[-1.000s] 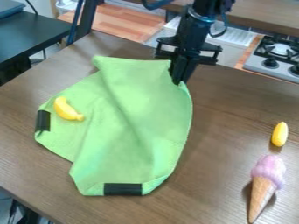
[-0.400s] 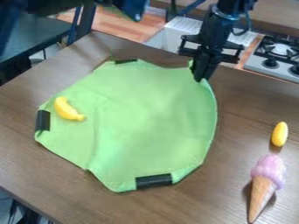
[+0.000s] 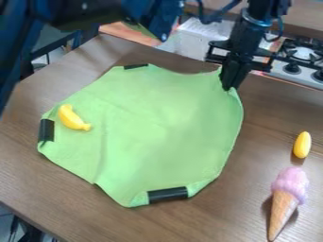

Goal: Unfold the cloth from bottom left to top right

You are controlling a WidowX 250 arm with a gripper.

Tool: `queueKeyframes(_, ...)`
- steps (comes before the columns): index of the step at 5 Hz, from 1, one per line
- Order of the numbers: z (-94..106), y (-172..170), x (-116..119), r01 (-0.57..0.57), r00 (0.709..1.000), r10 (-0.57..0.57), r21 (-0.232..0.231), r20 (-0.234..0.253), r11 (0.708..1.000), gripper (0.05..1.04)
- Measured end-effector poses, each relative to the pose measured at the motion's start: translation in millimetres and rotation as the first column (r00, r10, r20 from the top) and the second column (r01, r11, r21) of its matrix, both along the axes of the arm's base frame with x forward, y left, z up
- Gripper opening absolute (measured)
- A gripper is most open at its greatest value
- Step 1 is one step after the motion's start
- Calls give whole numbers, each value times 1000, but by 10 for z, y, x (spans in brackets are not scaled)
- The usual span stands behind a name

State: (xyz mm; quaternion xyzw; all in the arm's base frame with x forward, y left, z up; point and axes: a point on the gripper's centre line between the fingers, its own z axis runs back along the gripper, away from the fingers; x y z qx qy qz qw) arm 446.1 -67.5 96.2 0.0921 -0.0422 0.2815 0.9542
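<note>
from the slanted camera over the table (image 3: 38, 175), i see the green cloth (image 3: 164, 127) lying broad and nearly flat across the middle, its edge rising a little at one o'clock. the claw (image 3: 230, 86) is right there, nipped onto that upper-right corner. from the claw, most of the cloth lies toward seven and eight o'clock — so the line that matters runs from lower left up to the pinch. the sheet is about as wide as it is long, with no clear long axis, and the one arm has the far corner. a toy banana (image 3: 74, 118) sits on the cloth near nine o'clock. i'd guess a slight tug toward one o'clock, then letting go — too hard and the sheet could slide.
</note>
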Motion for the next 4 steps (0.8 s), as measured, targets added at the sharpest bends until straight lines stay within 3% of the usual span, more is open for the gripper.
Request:
queueKeyframes(1, -9, -9, 69, 68, 997, -69, 12, 33, 998, 224)
queueKeyframes(2, -256, -65, 6, 146, 989, -146, -9, 3, 989, 483)
queueKeyframes(3, -57, -144, 30, 249, 964, -241, -63, 115, 966, 794)
queueKeyframes(4, 195, -41, 87, 318, 925, -305, -23, 224, 948, 994)
